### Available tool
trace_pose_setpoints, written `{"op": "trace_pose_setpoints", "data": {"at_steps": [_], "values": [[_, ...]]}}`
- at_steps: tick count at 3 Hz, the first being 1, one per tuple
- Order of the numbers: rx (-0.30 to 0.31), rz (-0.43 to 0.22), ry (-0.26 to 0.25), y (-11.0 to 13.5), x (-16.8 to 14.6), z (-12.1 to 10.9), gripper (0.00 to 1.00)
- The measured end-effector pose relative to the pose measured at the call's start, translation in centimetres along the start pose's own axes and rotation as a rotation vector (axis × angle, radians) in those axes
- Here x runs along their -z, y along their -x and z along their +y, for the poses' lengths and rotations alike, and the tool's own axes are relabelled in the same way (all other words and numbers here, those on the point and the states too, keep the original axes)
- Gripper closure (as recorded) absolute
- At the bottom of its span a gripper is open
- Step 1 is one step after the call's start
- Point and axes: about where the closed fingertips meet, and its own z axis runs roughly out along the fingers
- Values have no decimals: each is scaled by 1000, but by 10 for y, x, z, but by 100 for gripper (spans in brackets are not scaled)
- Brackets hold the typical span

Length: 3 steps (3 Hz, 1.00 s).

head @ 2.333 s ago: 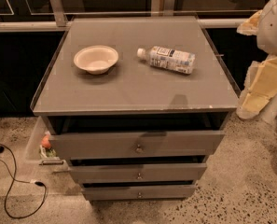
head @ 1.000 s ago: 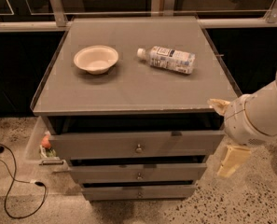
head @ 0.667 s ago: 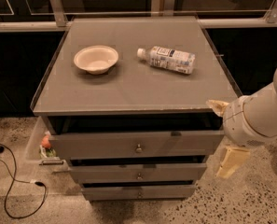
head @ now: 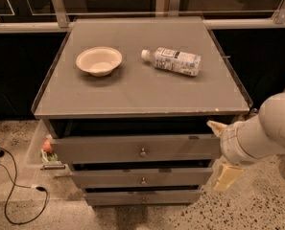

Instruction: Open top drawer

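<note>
The top drawer (head: 108, 150) is the uppermost and tallest of three grey fronts under the grey cabinet top (head: 132, 92). Its small round metal knob (head: 142, 152) sits at the centre. A dark gap shows between the front and the cabinet top. My gripper (head: 222, 151) is at the drawer's right end, on the white arm (head: 271, 126) that comes in from the right. One cream finger (head: 216, 126) points at the front's upper right corner. The other (head: 227, 176) hangs lower, by the middle drawer (head: 108, 177). The fingers are spread apart and hold nothing. They are well right of the knob.
A white bowl (head: 99, 60) and a lying plastic bottle (head: 173, 61) rest on the cabinet top. The bottom drawer (head: 113, 197) is slimmest. A clear bin (head: 45, 150) sits at the cabinet's left, and a black cable (head: 12, 195) lies on the speckled floor. Glass railing runs behind.
The arm came down from the upper right to the right end of the top drawer. Over the last second it has moved a little lower. The drawers have not moved.
</note>
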Motion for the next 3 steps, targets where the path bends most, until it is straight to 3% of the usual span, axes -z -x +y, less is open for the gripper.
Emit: {"op": "trace_pose_setpoints", "data": {"at_steps": [1,3], "values": [[34,-26,-32,-3,-31,-8,0],[164,-121,-85,14,-80,-26,0]]}}
